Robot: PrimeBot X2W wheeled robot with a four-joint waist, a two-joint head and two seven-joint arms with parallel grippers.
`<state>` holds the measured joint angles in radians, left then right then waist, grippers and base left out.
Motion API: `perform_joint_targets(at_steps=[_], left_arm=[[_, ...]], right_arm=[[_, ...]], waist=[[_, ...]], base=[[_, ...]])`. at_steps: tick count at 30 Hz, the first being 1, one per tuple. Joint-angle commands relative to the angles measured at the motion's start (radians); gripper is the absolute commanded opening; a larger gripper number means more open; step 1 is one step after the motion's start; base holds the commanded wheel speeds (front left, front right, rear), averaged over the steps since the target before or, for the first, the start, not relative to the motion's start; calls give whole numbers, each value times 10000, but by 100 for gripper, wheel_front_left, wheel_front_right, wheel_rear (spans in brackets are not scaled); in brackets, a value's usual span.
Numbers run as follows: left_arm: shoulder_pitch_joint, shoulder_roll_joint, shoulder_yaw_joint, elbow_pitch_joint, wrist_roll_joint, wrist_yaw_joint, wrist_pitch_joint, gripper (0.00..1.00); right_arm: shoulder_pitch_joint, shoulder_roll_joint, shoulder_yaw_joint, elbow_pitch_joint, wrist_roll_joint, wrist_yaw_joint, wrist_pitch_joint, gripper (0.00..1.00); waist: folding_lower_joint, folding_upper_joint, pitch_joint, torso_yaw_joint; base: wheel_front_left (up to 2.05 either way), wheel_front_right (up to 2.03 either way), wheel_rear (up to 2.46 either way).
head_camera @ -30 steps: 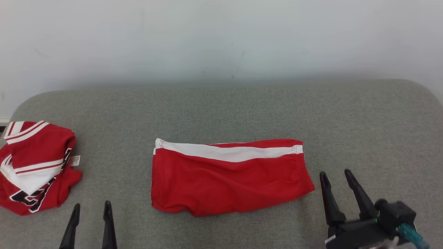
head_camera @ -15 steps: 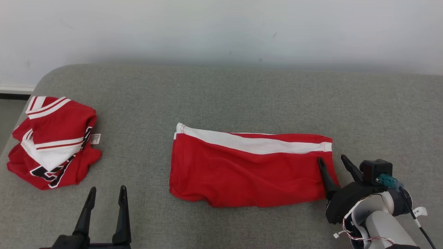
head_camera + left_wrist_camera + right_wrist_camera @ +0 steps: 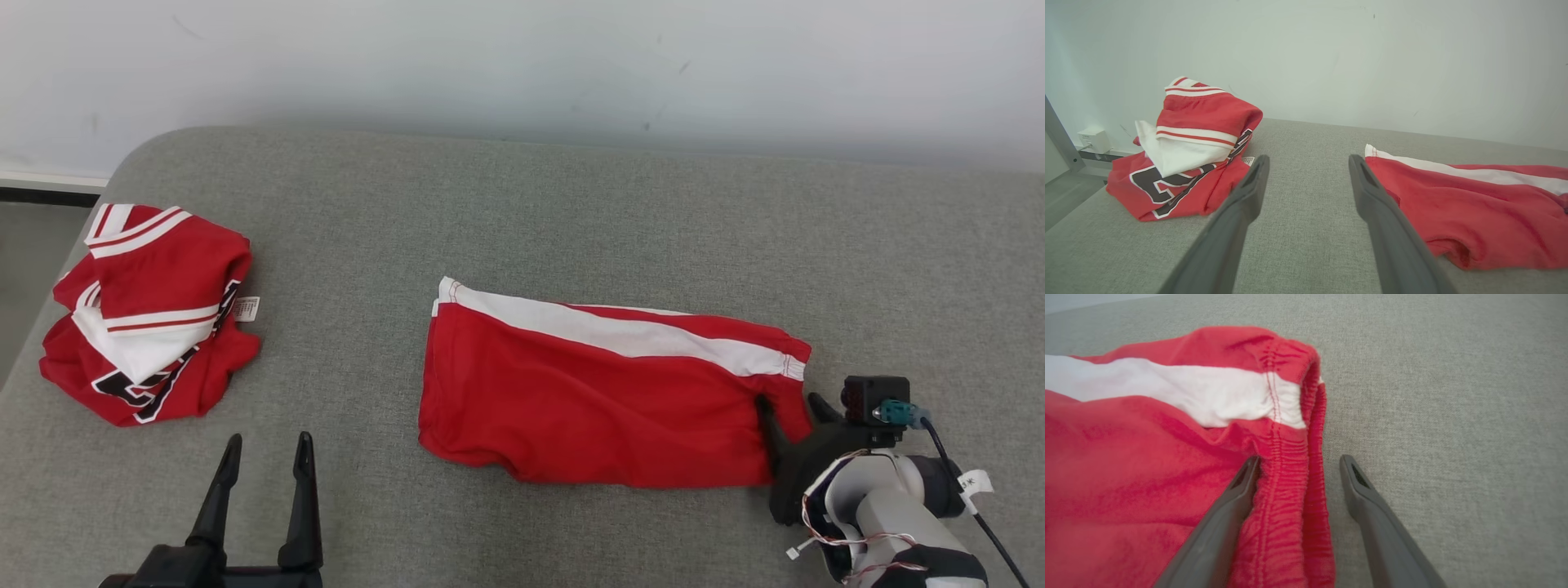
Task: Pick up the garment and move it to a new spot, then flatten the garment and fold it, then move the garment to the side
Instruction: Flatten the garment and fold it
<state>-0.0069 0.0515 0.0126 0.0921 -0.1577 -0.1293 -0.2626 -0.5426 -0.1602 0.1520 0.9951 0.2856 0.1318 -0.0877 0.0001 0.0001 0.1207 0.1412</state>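
Since 1 second ago the right end effector [image 3: 1299, 460] has pushed in from just off the garment's right end and now straddles its waistband. The head camera has swung as well, so the apparent drift of everything else is no real motion.

Under it all is the grey padded bench [image 3: 571, 212]. The garment [image 3: 588, 392], red shorts with a white side stripe, lies flat in the middle of it and looks folded in half lengthwise. Well to the garment's left sits a rumpled red and white jersey [image 3: 147, 318], with a small label [image 3: 246, 309] on the side facing the garment.

At the garment's right end the right end effector's 2 fingers stand apart and clamp nothing. 1 finger presses against the elastic, possibly beneath it, though the wrist view does not settle that, and the other rests on bare bench. On the near side of the jersey, well left of the garment, hovers the left end effector [image 3: 269, 441], fingers apart, touching nothing.

Judged from this, relocating and flattening look done, with at least 1 fold made. A further fold may remain, and the shift to the side certainly does.
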Motion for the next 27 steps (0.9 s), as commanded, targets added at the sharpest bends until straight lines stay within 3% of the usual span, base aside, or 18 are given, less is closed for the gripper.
perform_joint_targets(at_steps=[1,2,3,12,22,27], left_arm=[[-137,-14,-52,27,-32,-12,-32,100],[-120,-13,-83,20,-60,-12,-32,100],[-104,-11,-70,25,-78,-10,-32,100],[-13,-13,101,21,-105,6,-32,100],[200,-11,138,-121,-161,36,-32,100],[248,-11,195,-93,-183,52,-32,100]], right_arm=[[-51,142,114,275,195,-25,112,66],[-93,216,174,406,347,-25,159,17],[-169,233,239,522,495,-25,205,0],[-679,-830,864,443,1634,-28,-50,0],[-264,-3058,1333,-272,2981,-26,447,0],[-284,-3278,1596,-970,3765,-26,1086,0]], waist=[[-1,-1,-4,0],[-1,-1,-2,-7],[-1,-1,7,-31],[-1,-1,-137,-442],[-1,-1,-203,-950],[-1,-1,-165,-1223]], base=[[0,0,0],[0,0,0],[0,0,0],[0,0,0],[0,0,0],[0,0,0]])
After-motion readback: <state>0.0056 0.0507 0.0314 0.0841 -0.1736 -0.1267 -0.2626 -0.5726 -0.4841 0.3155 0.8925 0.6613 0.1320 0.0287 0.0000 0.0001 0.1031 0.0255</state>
